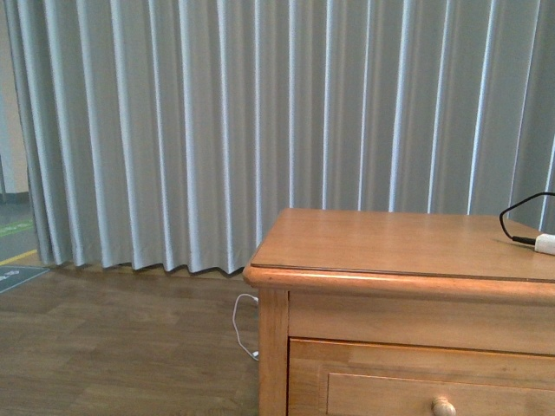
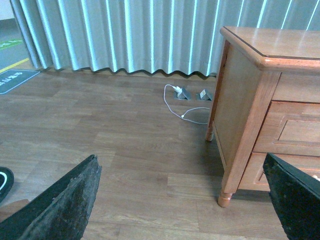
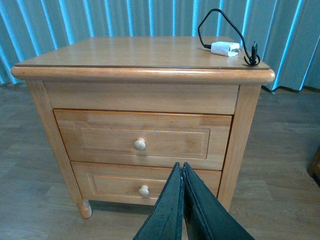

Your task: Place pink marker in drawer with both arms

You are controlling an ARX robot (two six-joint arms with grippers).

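A: Where does everything sit?

B: The honey-coloured wooden cabinet (image 3: 145, 100) stands on the brown plank floor (image 2: 115, 150) before grey pleated curtains (image 1: 217, 121). Its uppermost drawer with the raised panel front (image 3: 142, 140) is fully closed, the round wooden knob (image 3: 140, 144) facing the right arm. The hot-pink marker shows in no view, so I cannot say where it lies. On the cabinet top there is only a white plug on a black cable (image 3: 224, 48).

A: And the grippers?

B: The right gripper (image 3: 182, 167) has its flat black fingers pressed together with nothing between them. It hangs low in front of the cabinet, well apart from the drawers. The left gripper (image 2: 185, 200) is spread wide and holds nothing, off to the cabinet's side above the floor.

A: So what comes first?

B: Opening the top drawer, I judge. The right gripper should part its fingers, rise to the upper knob, not the lower knob (image 3: 144, 190), close squarely around it, and pull straight outward so the drawer doesn't bind.
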